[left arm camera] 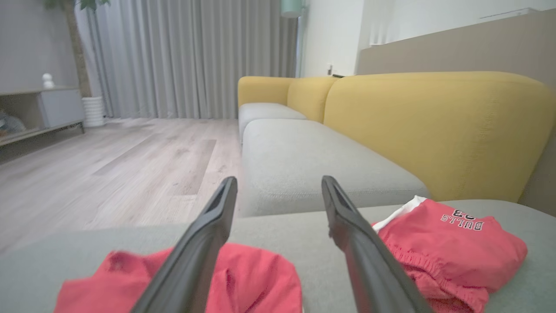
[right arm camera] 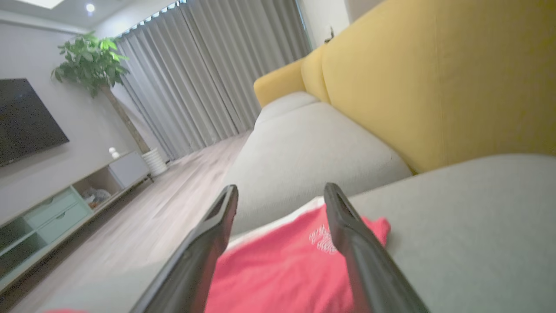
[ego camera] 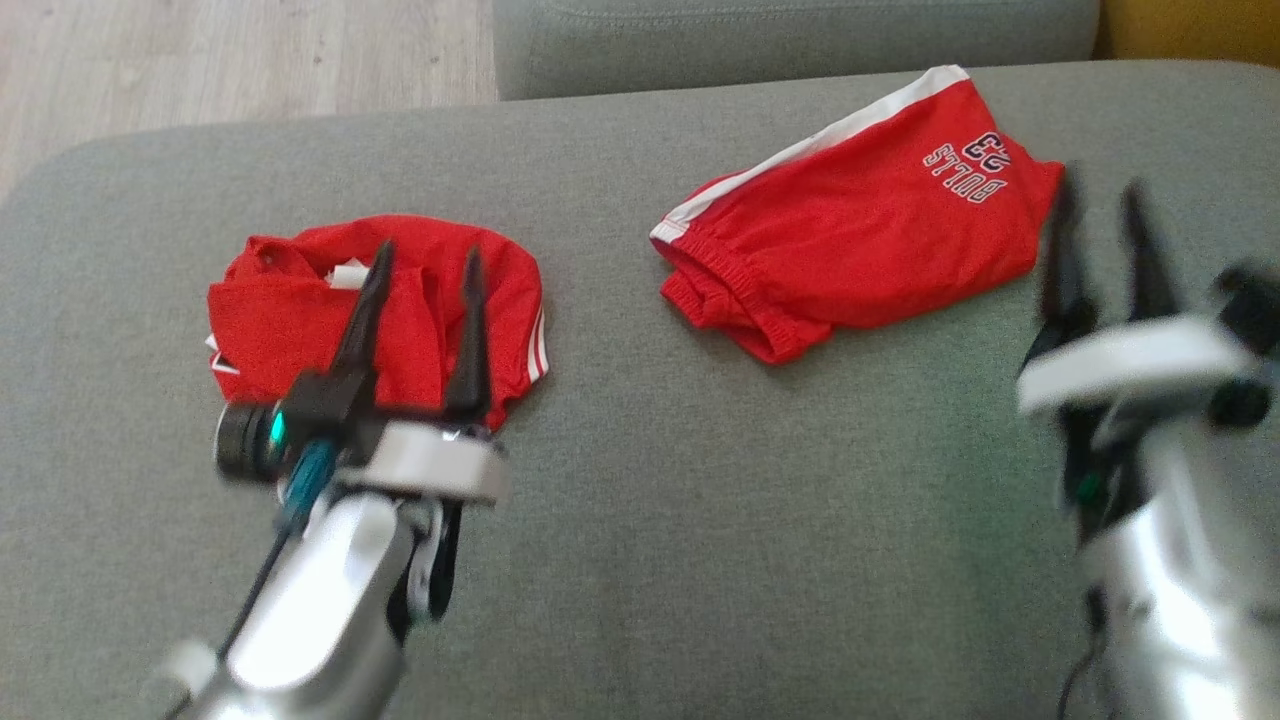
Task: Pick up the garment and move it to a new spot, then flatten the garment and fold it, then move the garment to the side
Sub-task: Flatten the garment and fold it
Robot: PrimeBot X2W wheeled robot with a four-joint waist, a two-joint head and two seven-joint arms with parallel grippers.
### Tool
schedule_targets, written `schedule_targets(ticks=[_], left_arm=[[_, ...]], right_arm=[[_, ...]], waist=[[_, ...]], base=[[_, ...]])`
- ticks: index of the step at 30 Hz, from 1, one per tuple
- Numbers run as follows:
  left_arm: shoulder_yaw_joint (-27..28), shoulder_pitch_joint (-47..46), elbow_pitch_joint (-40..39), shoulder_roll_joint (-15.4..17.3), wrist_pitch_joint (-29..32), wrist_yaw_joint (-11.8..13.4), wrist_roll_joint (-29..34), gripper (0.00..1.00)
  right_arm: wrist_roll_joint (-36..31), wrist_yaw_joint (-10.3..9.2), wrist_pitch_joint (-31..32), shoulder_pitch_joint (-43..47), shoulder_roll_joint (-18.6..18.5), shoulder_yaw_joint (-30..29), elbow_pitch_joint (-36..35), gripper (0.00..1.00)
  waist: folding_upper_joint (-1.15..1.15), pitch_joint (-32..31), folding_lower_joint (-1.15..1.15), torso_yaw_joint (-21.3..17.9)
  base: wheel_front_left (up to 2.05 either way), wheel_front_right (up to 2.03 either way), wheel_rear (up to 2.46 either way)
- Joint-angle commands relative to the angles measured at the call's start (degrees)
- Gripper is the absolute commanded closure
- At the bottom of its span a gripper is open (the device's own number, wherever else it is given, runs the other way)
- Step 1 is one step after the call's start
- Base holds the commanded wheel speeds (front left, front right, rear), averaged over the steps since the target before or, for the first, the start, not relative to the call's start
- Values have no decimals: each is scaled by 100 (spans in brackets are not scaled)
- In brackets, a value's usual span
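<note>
The garment (ego camera: 280,320) lies crumpled on the left of the grey cushion (ego camera: 700,520). It is red, with a white tag near its top and red white-striped trim at its right edge. My left gripper (ego camera: 428,250) hovers over it, open with nothing between the fingers. In the left wrist view the garment (left arm camera: 256,278) sits low under the spread left gripper (left arm camera: 279,180). My right gripper (ego camera: 1100,185), blurred, stands open with nothing held, just right of the other red cloth. In the right wrist view the right gripper (right arm camera: 281,187) points over that cloth.
The other red cloth (ego camera: 860,240) has a white side band, an elastic waistband and a "BULLS 23" print, and lies at the back right. A second grey cushion (left arm camera: 304,165) and yellow backrests (left arm camera: 434,130) lie beyond. Wooden floor (ego camera: 240,60) lies past the cushion's far left edge.
</note>
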Motion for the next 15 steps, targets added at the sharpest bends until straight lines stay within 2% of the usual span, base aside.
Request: schedule_targets(ticks=[1, 8, 15], left_arm=[[469, 113, -295, 84, -28, 50, 66, 0], [1115, 1332, -639, -240, -29, -219, 668, 0], [1517, 1594, -591, -546, -29, -610, 1091, 0]], right_arm=[[-144, 39, -14, 251, 162, 207, -376, 0], [-355, 39, -32, 1470, 397, 246, -1048, 0], [-133, 39, -60, 1708, 405, 328, -1225, 0]], waist=[[0, -44, 1, -7], [0, -76, 1, -22], [0, 20, 1, 31]], base=[[0, 0, 0], [0, 0, 0], [0, 0, 0]])
